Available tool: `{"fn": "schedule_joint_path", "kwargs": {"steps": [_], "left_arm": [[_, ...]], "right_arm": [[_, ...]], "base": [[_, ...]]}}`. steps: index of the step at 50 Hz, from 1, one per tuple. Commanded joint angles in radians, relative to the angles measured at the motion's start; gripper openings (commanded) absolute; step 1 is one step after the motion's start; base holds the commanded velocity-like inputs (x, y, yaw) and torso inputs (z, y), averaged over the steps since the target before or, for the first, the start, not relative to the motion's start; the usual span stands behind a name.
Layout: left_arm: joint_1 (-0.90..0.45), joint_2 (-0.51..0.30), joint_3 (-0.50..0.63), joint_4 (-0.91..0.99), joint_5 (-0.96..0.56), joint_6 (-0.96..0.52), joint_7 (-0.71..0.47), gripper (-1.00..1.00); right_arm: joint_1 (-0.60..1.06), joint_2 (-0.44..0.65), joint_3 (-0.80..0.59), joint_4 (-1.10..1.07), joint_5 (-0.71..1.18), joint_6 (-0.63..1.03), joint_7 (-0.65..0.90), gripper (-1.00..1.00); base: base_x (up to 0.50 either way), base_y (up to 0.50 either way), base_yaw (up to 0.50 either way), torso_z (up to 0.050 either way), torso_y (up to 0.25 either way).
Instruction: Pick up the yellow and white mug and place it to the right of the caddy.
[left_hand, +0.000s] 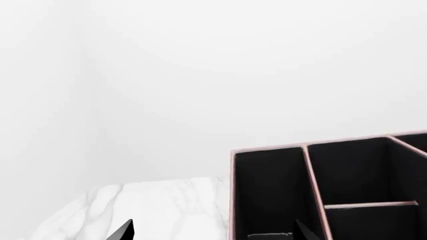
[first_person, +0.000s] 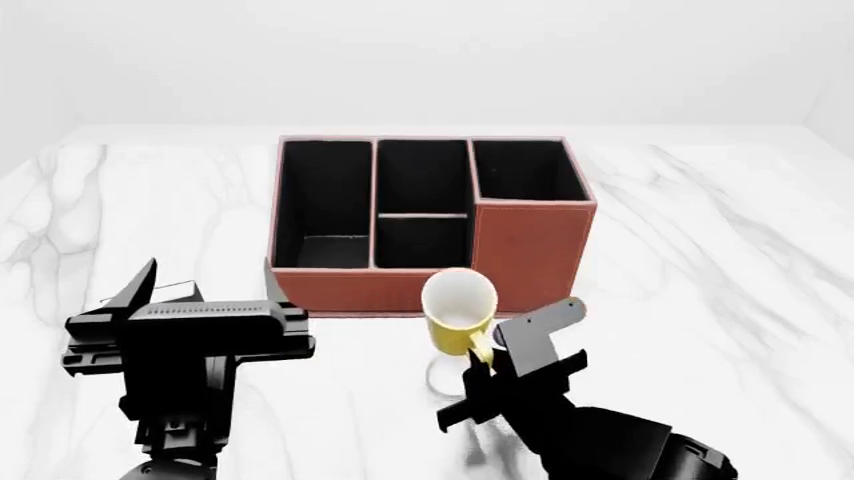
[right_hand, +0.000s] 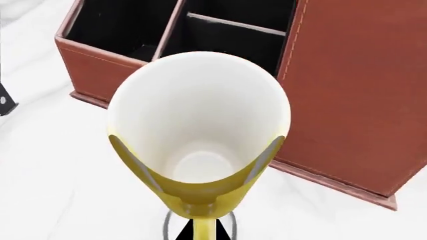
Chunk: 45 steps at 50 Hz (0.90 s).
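Note:
The yellow and white mug (first_person: 458, 312) hangs in the air just in front of the caddy (first_person: 530, 252), its round shadow on the marble below. My right gripper (first_person: 483, 350) is shut on the mug's yellow handle (right_hand: 205, 227); the right wrist view looks straight into the mug's white inside (right_hand: 199, 125). The reddish-brown caddy (right_hand: 353, 95) stands at the table's middle, its taller section at its front right. My left gripper (first_person: 214, 290) is open and empty, left of the caddy's front corner; its fingertips (left_hand: 123, 231) show spread wide beside the caddy (left_hand: 233, 190).
White marble tabletop (first_person: 721, 250) spreads on both sides of the caddy. A white wall stands behind the table. The table's far corner shows in the left wrist view (left_hand: 100, 192).

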Motion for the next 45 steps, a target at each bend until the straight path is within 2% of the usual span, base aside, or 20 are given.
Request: {"fn": "schedule_joint_path", "kwargs": {"steps": [1, 23, 45], "left_arm": [[0.001, 0.004, -0.005, -0.012, -0.007, 0.022, 0.005, 1.0], [-0.002, -0.006, -0.002, -0.012, -0.017, 0.021, -0.006, 1.0], [0.001, -0.015, 0.0, -0.016, -0.027, 0.028, -0.017, 1.0]], "right_arm": [[-0.032, 0.096, 0.077, -0.076, -0.002, -0.05, 0.077, -1.0], [-0.096, 0.248, 0.147, -0.134, 0.031, -0.109, 0.19, -1.0], [-0.132, 0.31, 0.198, -0.052, 0.051, -0.153, 0.252, -1.0]], "base": [[0.0, 0.0, 0.0, 0.0, 0.0], [0.0, 0.0, 0.0, 0.0, 0.001], [0.0, 0.0, 0.0, 0.0, 0.0]]}}
